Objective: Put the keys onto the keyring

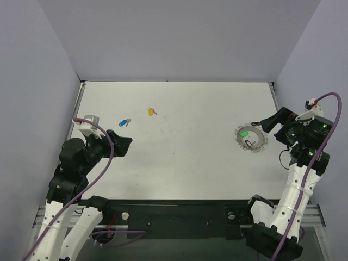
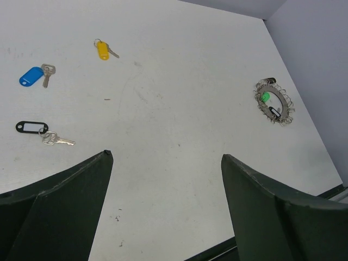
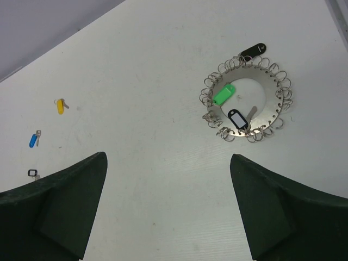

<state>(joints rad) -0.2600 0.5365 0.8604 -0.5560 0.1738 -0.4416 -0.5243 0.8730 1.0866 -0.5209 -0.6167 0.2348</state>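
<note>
Keyring (image 3: 273, 98) has green key (image 3: 223, 93), apparently hooked; blue key (image 2: 31, 76), yellow key (image 2: 103, 49), black-tagged key (image 2: 32, 128) loose on bench (image 2: 179, 109). Left hand (image 2: 166, 157), right hand (image 3: 168, 156) open, empty.

blue key (image 2: 31, 76), yellow key (image 2: 103, 50), green key (image 3: 223, 93) — silver keyring (image 3: 272, 103)

No readable text, labels or numbers in any view; key tags bear no legible writing

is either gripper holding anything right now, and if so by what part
Nothing is held. The left gripper and the right gripper are both open, with only bare table showing between their fingers.
</note>
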